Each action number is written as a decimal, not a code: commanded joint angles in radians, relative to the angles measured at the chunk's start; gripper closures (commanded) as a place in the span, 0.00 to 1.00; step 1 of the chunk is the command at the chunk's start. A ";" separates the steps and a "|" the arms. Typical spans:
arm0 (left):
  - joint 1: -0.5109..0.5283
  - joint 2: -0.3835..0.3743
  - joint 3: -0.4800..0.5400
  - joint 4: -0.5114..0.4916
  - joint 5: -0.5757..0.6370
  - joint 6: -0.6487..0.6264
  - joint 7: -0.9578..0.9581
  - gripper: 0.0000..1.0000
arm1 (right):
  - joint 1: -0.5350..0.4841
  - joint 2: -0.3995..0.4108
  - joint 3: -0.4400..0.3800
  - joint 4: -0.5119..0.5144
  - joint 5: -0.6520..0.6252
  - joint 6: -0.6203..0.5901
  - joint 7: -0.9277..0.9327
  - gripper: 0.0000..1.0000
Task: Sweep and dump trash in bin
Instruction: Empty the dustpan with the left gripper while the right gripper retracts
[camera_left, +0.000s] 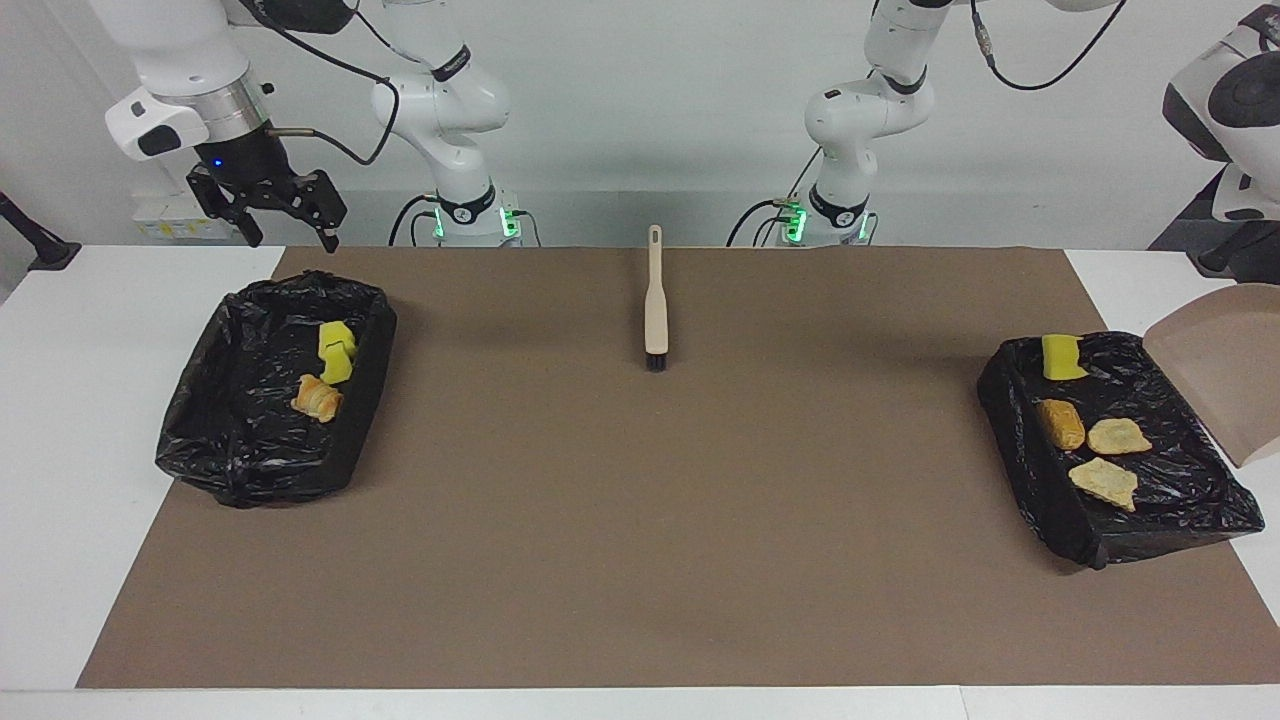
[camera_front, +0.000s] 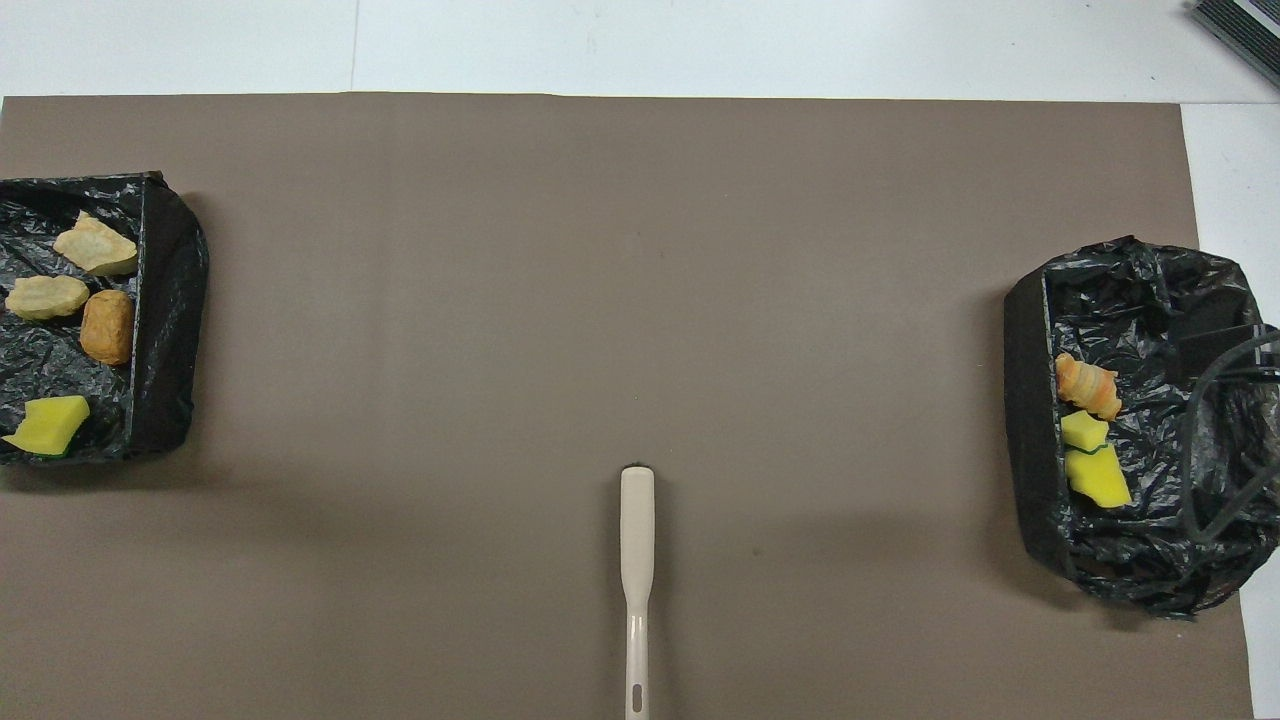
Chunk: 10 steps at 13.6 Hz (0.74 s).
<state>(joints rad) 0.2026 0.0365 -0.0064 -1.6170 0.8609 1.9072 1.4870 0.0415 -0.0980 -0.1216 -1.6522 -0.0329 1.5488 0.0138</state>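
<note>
- Trash (camera_left: 1118, 436) lay binned: four bits in the bin (camera_left: 1030, 480) toward the left arm's end from the brush (camera_left: 655, 310), three in the other bin (camera_left: 230, 470).
- Dustpan (camera_left: 1225, 380) hung empty and tilted beside the first bin. The left gripper was out of sight, its fingers presumably clamped on the handle.
- Right gripper (camera_left: 292, 243) waited, fingers apart.
- Good practice now, I reckoned: lift the pan clear of the liner, level it, and set it flat beside the brush.

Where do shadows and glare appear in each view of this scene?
Facing view: soft shadow on the mat beside the brush; glints on the black liner of the bin holding a croissant. Overhead view: wide faint shadows beside the brush; liner glints again.
</note>
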 joint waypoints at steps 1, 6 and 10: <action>-0.015 -0.026 0.009 -0.038 -0.116 -0.014 0.033 1.00 | -0.006 -0.028 0.005 -0.031 -0.027 0.001 -0.028 0.00; -0.009 -0.010 0.014 -0.027 -0.466 -0.117 0.030 1.00 | -0.009 -0.028 0.007 -0.031 -0.007 0.001 -0.023 0.00; -0.076 0.002 0.008 -0.060 -0.595 -0.214 -0.234 1.00 | 0.000 -0.026 0.019 -0.026 0.028 -0.013 -0.021 0.00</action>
<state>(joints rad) 0.1880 0.0424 -0.0031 -1.6517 0.2985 1.7268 1.4090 0.0462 -0.0990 -0.1147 -1.6546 -0.0231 1.5434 0.0132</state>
